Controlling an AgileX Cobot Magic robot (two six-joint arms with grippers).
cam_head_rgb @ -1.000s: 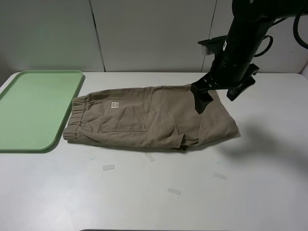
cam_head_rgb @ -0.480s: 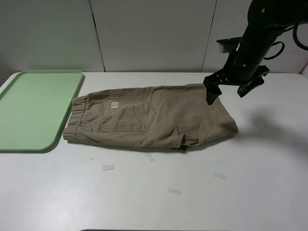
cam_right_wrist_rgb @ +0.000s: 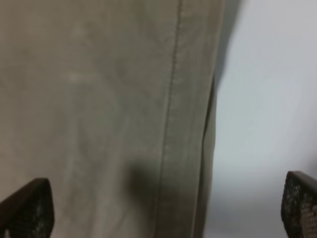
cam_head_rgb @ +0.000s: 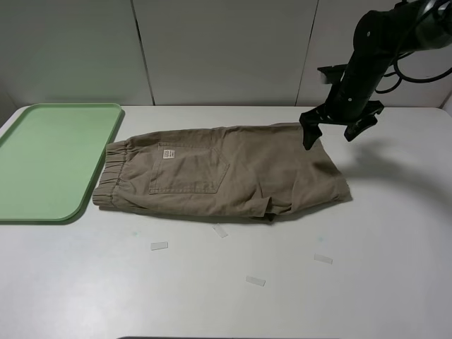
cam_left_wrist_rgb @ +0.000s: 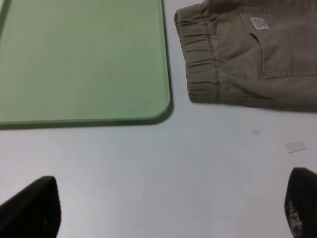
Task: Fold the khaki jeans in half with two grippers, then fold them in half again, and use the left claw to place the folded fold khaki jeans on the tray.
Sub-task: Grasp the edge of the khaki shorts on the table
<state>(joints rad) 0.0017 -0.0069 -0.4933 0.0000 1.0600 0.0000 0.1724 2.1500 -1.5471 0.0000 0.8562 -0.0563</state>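
The khaki jeans [cam_head_rgb: 226,173] lie flat on the white table, folded along their length, waistband toward the tray [cam_head_rgb: 49,159]. The pale green tray sits at the left and holds nothing. My right gripper [cam_head_rgb: 330,134] hangs open and empty above the far right hem corner. In the right wrist view the cloth [cam_right_wrist_rgb: 99,99] and its seam fill only part of the space between the open fingertips [cam_right_wrist_rgb: 299,203]. My left gripper [cam_left_wrist_rgb: 166,208] is open and empty. It hovers over bare table near the tray's corner [cam_left_wrist_rgb: 158,106] and the elastic waistband [cam_left_wrist_rgb: 200,54]. It is out of the exterior high view.
Small clear tape scraps lie on the table in front of the jeans [cam_head_rgb: 159,246], [cam_head_rgb: 256,281], [cam_head_rgb: 323,258]. One scrap also shows in the left wrist view [cam_left_wrist_rgb: 295,146]. A pale wall stands behind the table.
My right arm has pulled back and to the right, lowering over the jeans' right end, jaws staying open. The jeans and tray have not moved.
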